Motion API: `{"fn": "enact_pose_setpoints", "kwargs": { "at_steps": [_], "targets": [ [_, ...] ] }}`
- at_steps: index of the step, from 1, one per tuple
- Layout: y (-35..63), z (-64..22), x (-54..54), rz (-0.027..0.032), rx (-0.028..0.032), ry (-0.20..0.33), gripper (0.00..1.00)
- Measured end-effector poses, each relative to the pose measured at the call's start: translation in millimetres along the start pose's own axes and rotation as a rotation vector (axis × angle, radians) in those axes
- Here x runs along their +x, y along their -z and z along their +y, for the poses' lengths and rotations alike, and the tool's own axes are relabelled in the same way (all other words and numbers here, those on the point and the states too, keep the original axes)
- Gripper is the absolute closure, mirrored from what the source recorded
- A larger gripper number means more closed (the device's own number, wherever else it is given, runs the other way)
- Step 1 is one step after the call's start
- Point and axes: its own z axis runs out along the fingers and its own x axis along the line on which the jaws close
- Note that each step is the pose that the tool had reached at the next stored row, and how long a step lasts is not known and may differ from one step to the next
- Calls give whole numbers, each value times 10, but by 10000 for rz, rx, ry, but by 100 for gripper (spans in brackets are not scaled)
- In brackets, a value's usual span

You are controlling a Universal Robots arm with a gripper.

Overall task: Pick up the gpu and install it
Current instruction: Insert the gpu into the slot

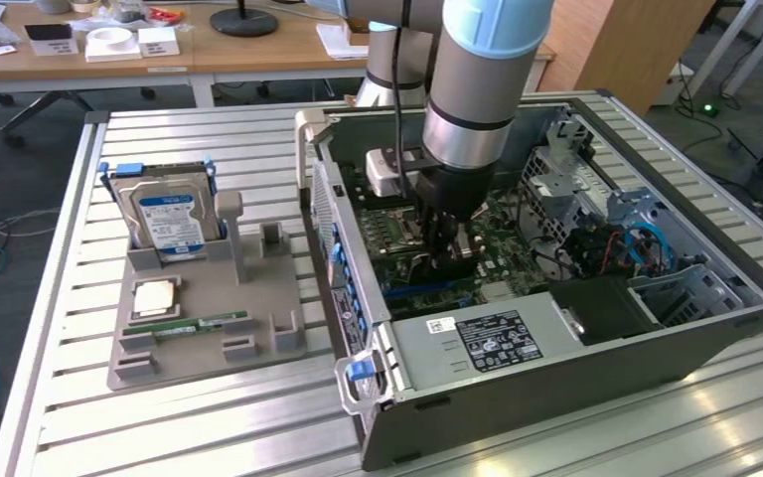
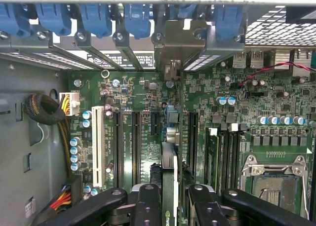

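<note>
arm: in the middle of the exterior frame we see it reaching straight down into the open computer case (image 1: 580, 348).
gripper (image 2: 170, 190): we see its two black fingers (image 2: 148, 202) pinching the gpu (image 2: 169, 168) from either side, and the jaws stand nearly together around the thin card.
gpu: it stands on edge over the motherboard (image 2: 276, 102), among the long expansion slots, and its silver bracket (image 2: 172, 48) meets the row of rear openings under the blue clips (image 2: 136, 16).
seating: we cannot tell whether the card's lower edge sits fully in its slot, because the card itself hides the contact.
holder (image 1: 259, 290): the grey holder sits at the left of the exterior frame, well apart from the case, and carries the hard drive (image 1: 167, 214), the ram stick (image 1: 203, 323) and a square chip (image 1: 156, 296); we see no dark card on it.
done: we judge the pick-up finished, with the card carried into the case and lined up with a slot.
left: we judge that the card is not yet released, since the claw grips it, and the final seating is unconfirmed.
</note>
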Motion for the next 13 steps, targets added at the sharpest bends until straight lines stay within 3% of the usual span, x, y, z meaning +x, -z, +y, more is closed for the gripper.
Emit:
{"fn": "enact_pose_setpoints", "kwargs": {
  "at_steps": [13],
  "targets": [
    [-4,1,0,-1,3,-2,74]
  ]
}}
